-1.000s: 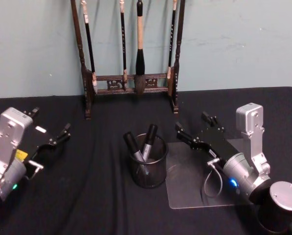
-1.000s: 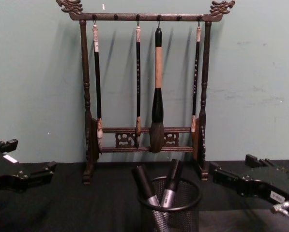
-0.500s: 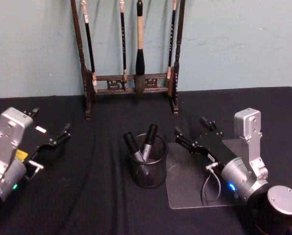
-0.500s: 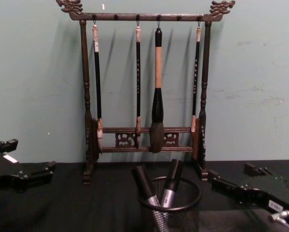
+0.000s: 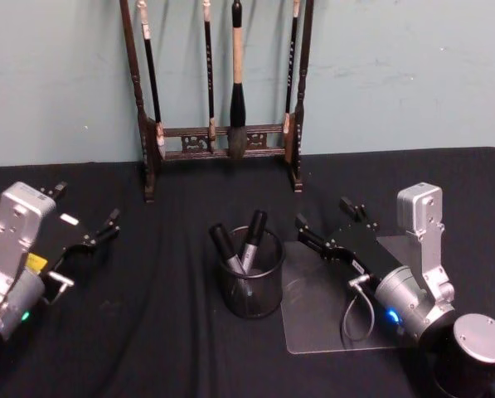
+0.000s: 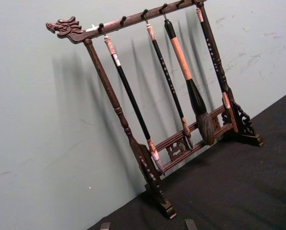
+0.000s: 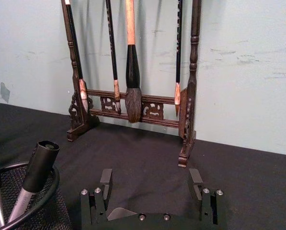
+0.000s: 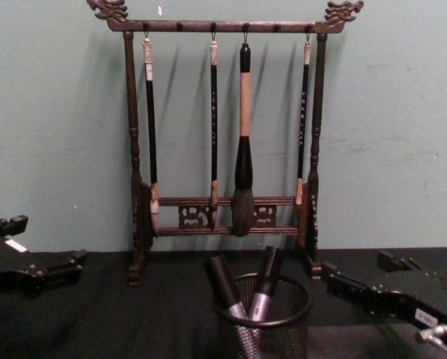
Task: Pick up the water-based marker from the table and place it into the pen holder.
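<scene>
The pen holder (image 5: pixel 249 282), a black mesh cup, stands on the black cloth of the table (image 5: pixel 148 332) in the middle. Two water-based markers (image 5: pixel 244 236) with grey bodies and black caps lean inside it, caps up; the chest view shows them as marker (image 8: pixel 225 288) and marker (image 8: pixel 265 284). To the holder's right, over the grey mat (image 5: pixel 326 319), my right gripper (image 5: pixel 323 215) hovers open with nothing between its fingers. My right wrist view shows that gripper (image 7: pixel 151 181) with the holder's rim (image 7: pixel 44 199) beside it. My left gripper (image 5: pixel 85 209) is open and empty at the far left.
A tall dark wooden brush rack (image 5: pixel 222 137) with hanging calligraphy brushes stands at the back against the green wall, behind the holder. Black cloth stretches between the rack and both grippers.
The right arm has stayed practically in place beside the holder. The left arm and the markers have not moved.
</scene>
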`<state>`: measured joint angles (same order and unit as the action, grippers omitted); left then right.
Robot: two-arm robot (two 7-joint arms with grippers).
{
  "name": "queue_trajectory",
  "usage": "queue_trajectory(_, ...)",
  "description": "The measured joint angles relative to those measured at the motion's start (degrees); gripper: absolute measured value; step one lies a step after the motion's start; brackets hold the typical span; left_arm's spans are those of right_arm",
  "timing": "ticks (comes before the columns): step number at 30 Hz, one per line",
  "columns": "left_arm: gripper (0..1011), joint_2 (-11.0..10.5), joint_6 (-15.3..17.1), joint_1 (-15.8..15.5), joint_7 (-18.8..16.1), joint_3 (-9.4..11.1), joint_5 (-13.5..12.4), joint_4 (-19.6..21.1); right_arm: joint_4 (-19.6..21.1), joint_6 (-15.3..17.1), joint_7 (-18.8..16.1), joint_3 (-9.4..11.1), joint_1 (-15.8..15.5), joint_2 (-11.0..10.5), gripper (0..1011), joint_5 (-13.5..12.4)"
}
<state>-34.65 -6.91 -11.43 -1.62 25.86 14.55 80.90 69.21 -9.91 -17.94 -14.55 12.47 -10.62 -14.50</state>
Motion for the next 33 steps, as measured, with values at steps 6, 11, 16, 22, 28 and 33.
queue_trajectory(6, 1009, 0.00, 0.00, 0.00, 0.00, 0.00, 0.00, 0.00, 0.03, -0.02, -0.02, -0.02, 0.03, -0.03, 1002, -0.01)
queue_trajectory(11, 1009, 0.00, 0.00, 0.00, 0.00, 0.00, 0.00, 0.00, 0.08, -0.05, -0.02, -0.03, 0.03, -0.06, 1002, -0.02)
queue_trajectory(16, 1009, 0.00, 0.00, 0.00, 0.00, 0.00, 0.00, 0.00, 0.08, -0.05, -0.02, -0.03, 0.03, -0.06, 1002, -0.03)
queue_trajectory(22, 1009, 0.00, 0.00, 0.00, 0.00, 0.00, 0.00, 0.00, 0.07, -0.05, -0.02, -0.03, 0.02, -0.06, 1002, -0.05)
queue_trajectory(28, 1009, 0.00, 0.00, 0.00, 0.00, 0.00, 0.00, 0.00, 0.07, -0.05, -0.02, -0.02, 0.02, -0.06, 1002, -0.05)
queue_trajectory(33, 1009, 0.00, 0.00, 0.00, 0.00, 0.00, 0.00, 0.00, 0.08, -0.04, -0.02, -0.02, 0.02, -0.06, 1002, -0.05)
